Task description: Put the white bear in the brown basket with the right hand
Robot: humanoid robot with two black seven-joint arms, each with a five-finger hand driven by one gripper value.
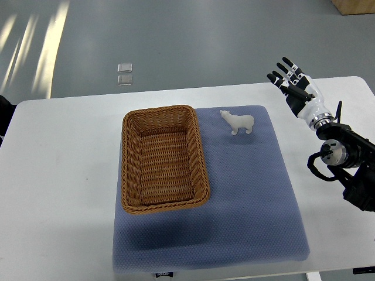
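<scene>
The small white plastic polar bear figurine point(238, 122) stands upright on the blue-grey textured cloth mat point(246, 193), near the mat's far edge and just beside the right wall of the brown woven wicker basket point(130, 170), apart from it by a narrow strip of cloth. The rectangular basket is empty and sits on the left part of the mat, which lies on the white counter point(58, 175). The right hand point(293, 82), black and white with jointed fingers, hovers over the far right of the counter, well apart from the bear, its fingers spread and holding nothing — the reach has not yet begun. Only a small part of the left arm is in view, at the left edge. To do this step well, the hand would probably best come in from the right and above and close across the bear's body, not its head or legs, since the figurine is small, light and likely to tip or skid on the cloth if nudged from one side. A lift clear of the basket's rim before moving left seems wise — the wall is tall beside the bear. A small dark label at the mat's near edge point(166, 273) is too small to read; no other writing shows.
</scene>
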